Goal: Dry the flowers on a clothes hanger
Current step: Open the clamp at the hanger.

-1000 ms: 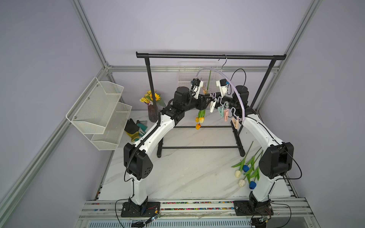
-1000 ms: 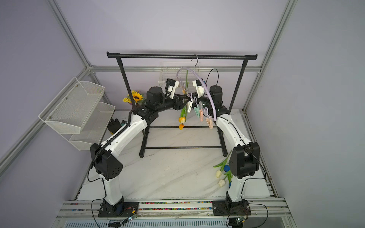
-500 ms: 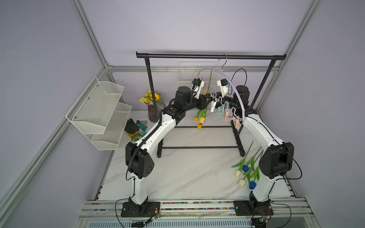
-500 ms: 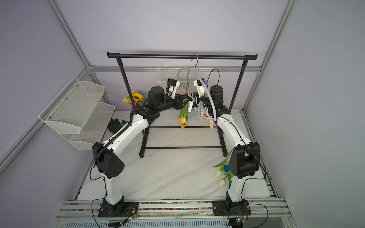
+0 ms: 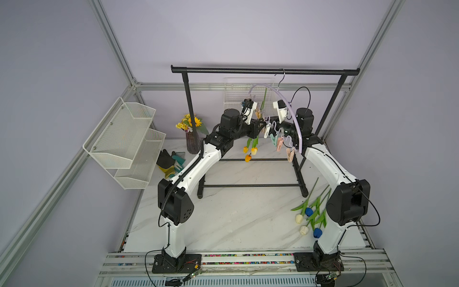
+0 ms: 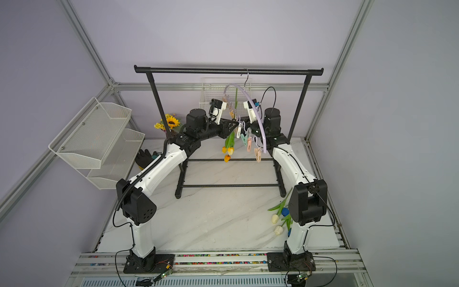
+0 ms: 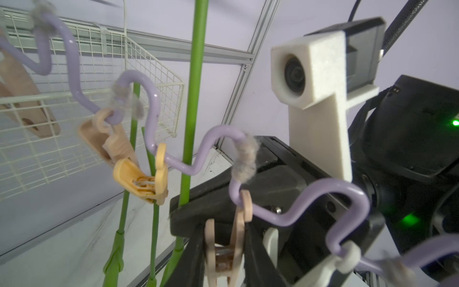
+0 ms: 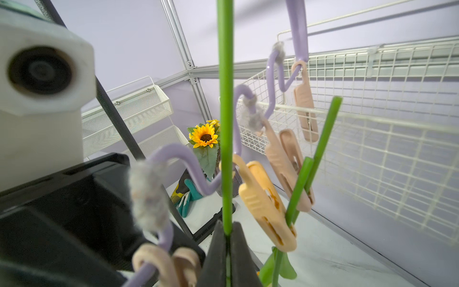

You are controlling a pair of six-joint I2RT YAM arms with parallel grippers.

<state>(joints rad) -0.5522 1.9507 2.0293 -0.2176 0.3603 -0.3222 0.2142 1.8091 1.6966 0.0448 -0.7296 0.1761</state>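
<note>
Standing near the hanging tulips (image 5: 253, 150), a vase (image 5: 192, 143) holds sunflowers (image 5: 190, 123).

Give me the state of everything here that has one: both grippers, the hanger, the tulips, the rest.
clothes hanger: hanging by its hook from the black rack
left gripper: closed on a peach clip
right gripper: shut on one tulip stem, held vertical
clipped tulips: two, pinned by their stems, heads down
loose tulips: four, lying on the table
sunflower bouquet: upright in its vase
</note>
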